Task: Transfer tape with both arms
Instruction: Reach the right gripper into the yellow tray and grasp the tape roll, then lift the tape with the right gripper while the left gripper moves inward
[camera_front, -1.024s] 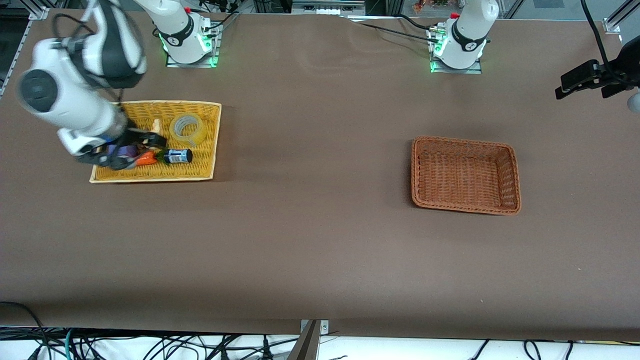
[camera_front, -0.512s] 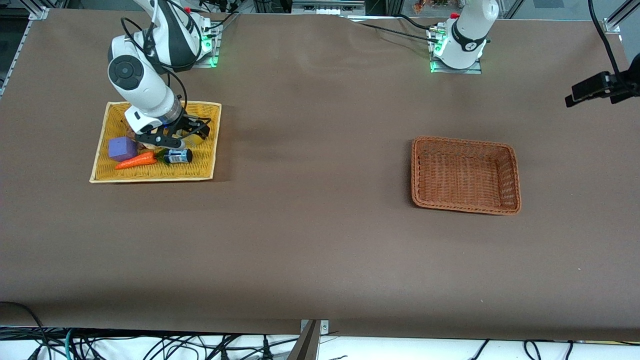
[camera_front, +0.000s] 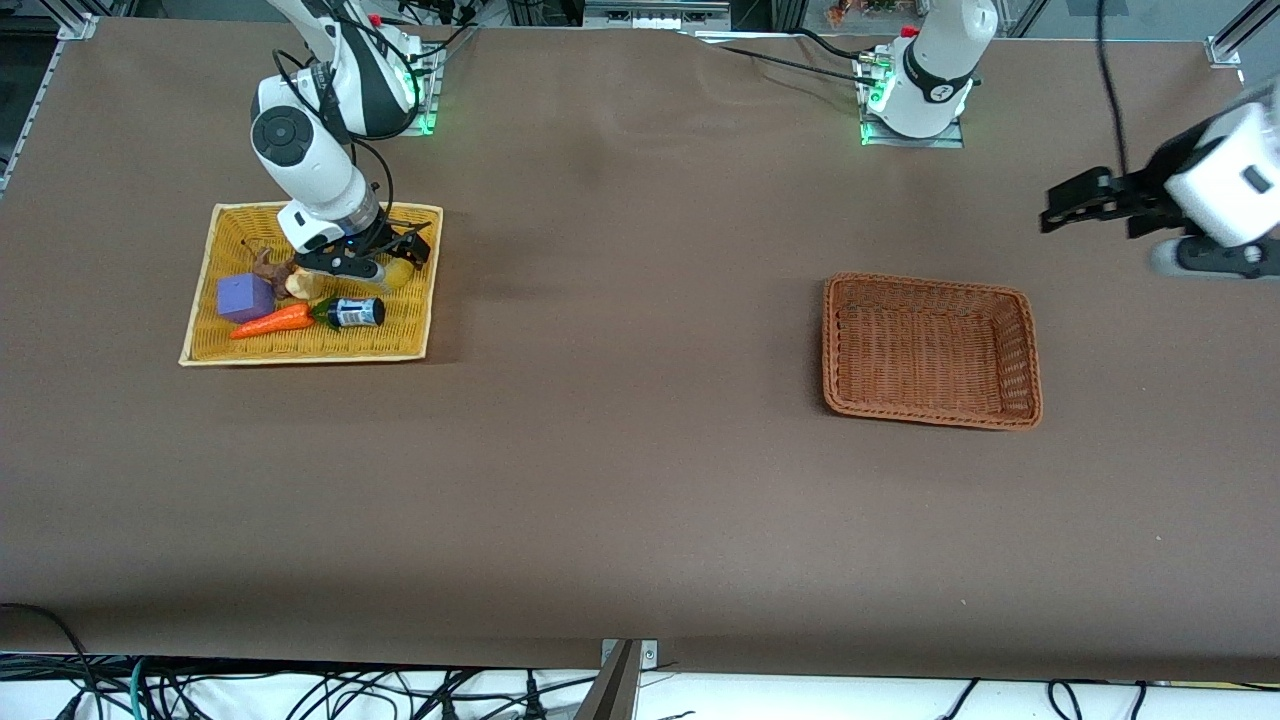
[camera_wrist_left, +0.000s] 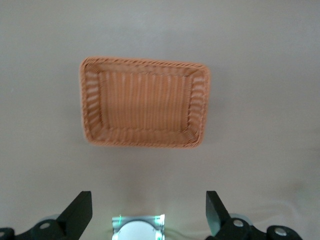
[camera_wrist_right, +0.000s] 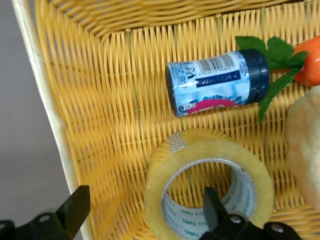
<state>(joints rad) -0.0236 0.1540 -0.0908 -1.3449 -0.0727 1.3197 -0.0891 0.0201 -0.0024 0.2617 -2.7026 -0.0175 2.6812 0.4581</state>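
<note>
The right gripper (camera_wrist_right: 142, 212) is low in the yellow basket (camera_wrist_right: 95, 115), fingers (camera_wrist_right: 75, 205) spread apart and gripping nothing: one finger stands inside the hole of the tape (camera_wrist_right: 210, 172), the other just outside its rim, with a small bottle (camera_wrist_right: 215, 82) lying beside the tape. The left gripper (camera_wrist_left: 147, 207), fingers equally spread and empty, hangs in the air above the table near the brown basket (camera_wrist_left: 145, 107).

In the front view the right gripper (camera_front: 385, 262) covers most of the tape (camera_front: 399, 272). In the right wrist view the picture's edge cuts off the tape's lower rim.
</note>
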